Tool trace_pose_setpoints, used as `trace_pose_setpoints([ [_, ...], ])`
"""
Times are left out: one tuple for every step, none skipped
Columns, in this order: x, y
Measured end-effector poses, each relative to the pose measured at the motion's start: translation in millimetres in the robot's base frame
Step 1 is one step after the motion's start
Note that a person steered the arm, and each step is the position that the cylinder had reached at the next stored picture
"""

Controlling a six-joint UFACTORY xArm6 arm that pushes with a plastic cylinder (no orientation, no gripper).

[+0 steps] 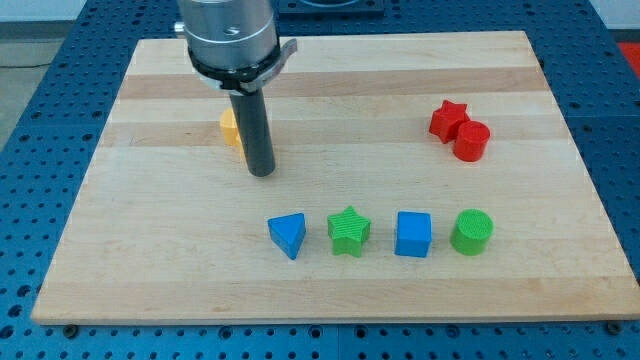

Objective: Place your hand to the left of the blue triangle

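Note:
The blue triangle [288,235] lies on the wooden board [150,250], leftmost in a row near the view's bottom. My tip [261,172] rests on the board above the triangle and slightly to its left, about a block's width away from it. The rod rises from the tip to the grey arm end at the view's top.
A green star [349,231], a blue cube [413,235] and a green cylinder [471,232] continue the row to the right of the triangle. A red star [448,120] and red cylinder [471,141] sit at the upper right. A yellow block [230,128] is partly hidden behind the rod.

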State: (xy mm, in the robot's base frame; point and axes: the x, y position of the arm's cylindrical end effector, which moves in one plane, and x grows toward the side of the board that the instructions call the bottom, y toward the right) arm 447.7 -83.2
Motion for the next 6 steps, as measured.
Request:
trace_pose_setpoints([
  [28, -5],
  [47, -2],
  [48, 10],
  [48, 35],
  [50, 35],
  [66, -9],
])
